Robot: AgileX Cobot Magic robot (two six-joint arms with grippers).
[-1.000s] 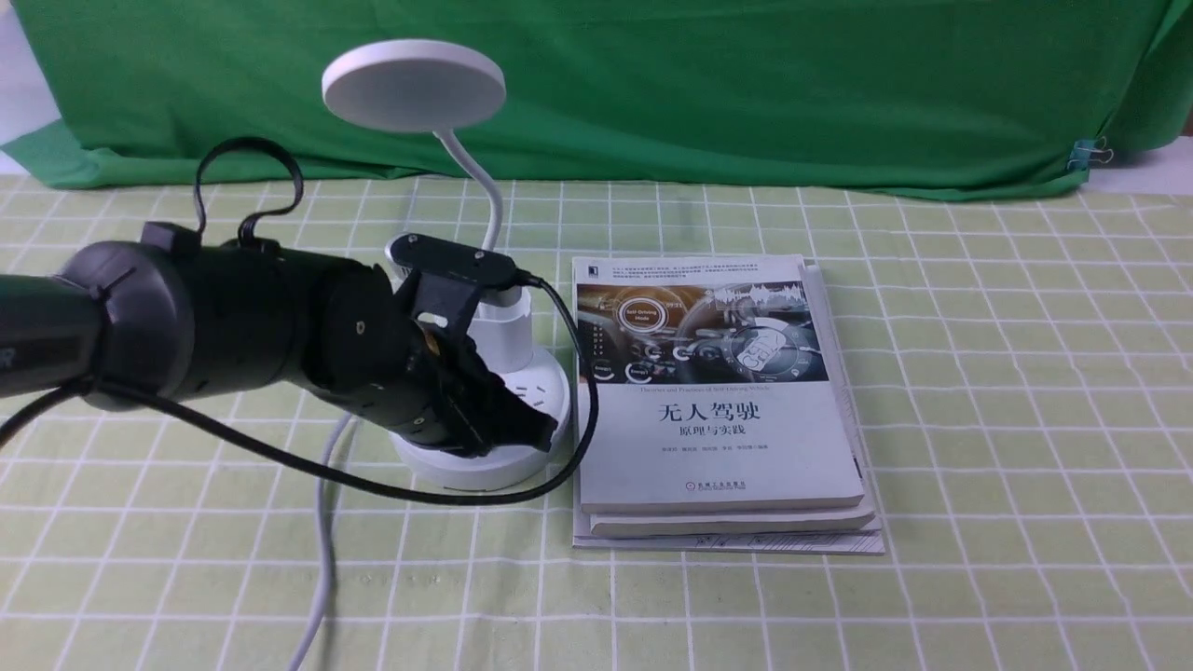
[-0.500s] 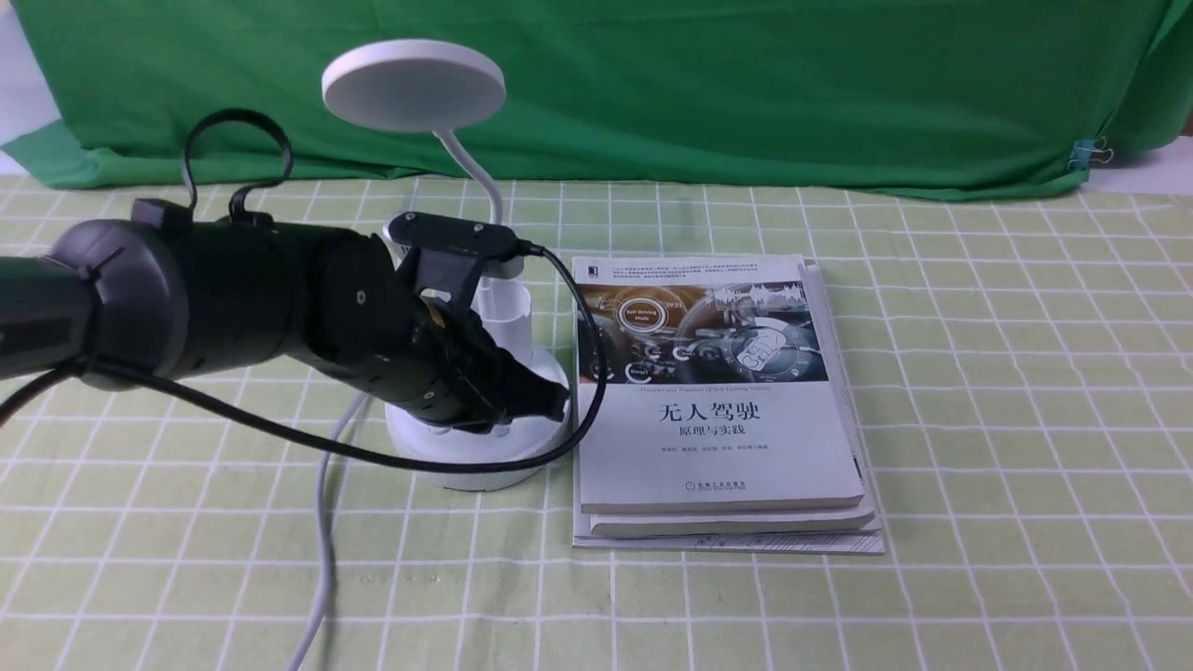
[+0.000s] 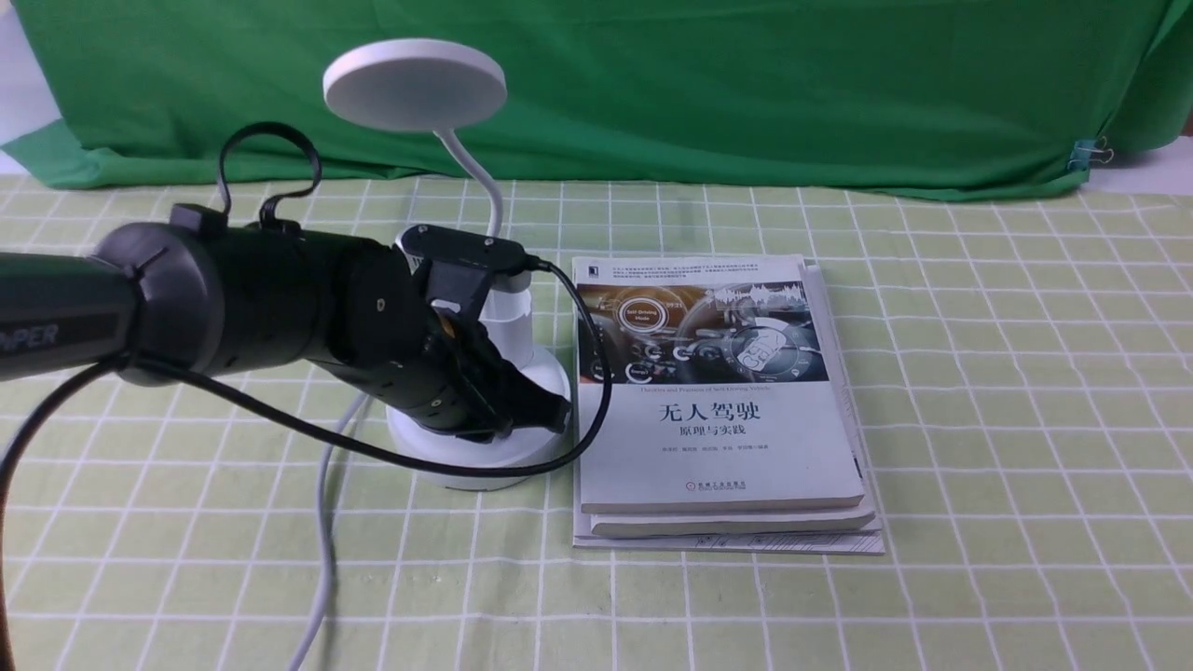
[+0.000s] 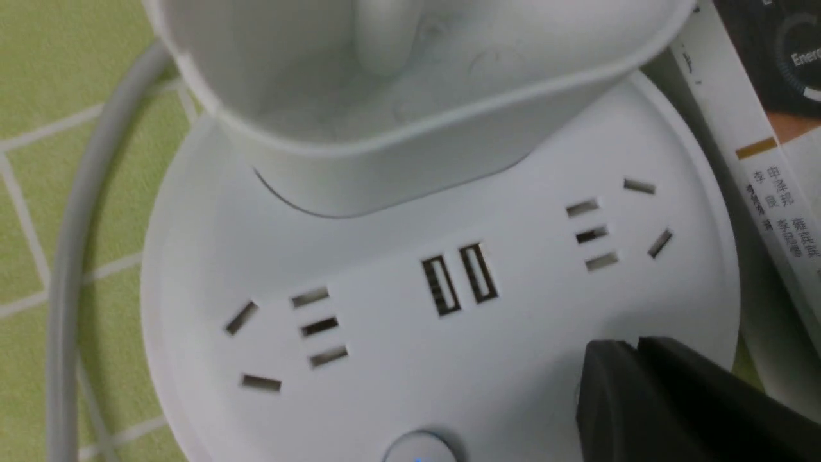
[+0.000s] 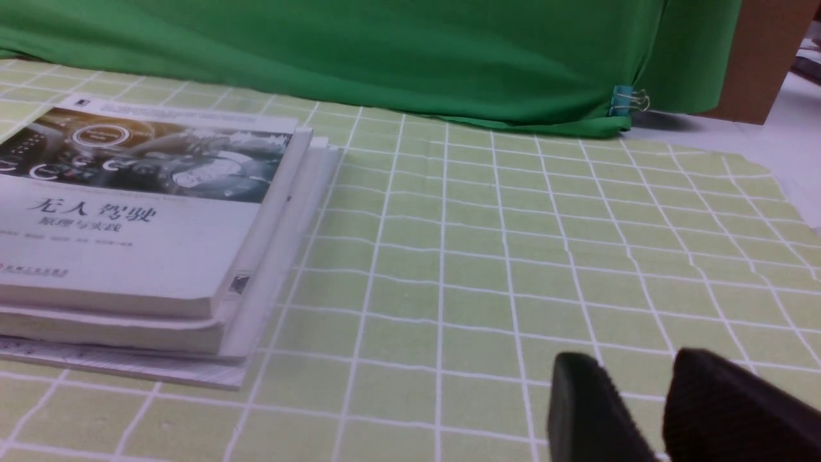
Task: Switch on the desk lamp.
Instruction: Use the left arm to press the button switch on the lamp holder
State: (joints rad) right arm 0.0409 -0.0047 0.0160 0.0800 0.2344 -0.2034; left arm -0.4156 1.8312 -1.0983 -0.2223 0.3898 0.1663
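The desk lamp stands left of centre, with its white disc head unlit on a thin bent neck. Its round base carries sockets and a pen cup. My left gripper is shut with nothing in it, and its tip rests low over the right side of the base. In the left wrist view the closed gripper lies on the base top, beside a round button at the picture's edge. My right gripper hovers open above the tablecloth, right of the books.
A stack of books lies right against the lamp base and also shows as books in the right wrist view. The lamp's grey cord runs toward the front edge. A green backdrop closes the back.
My left gripper slid only slightly over the lamp base toward the books. The lamp head stays unlit.
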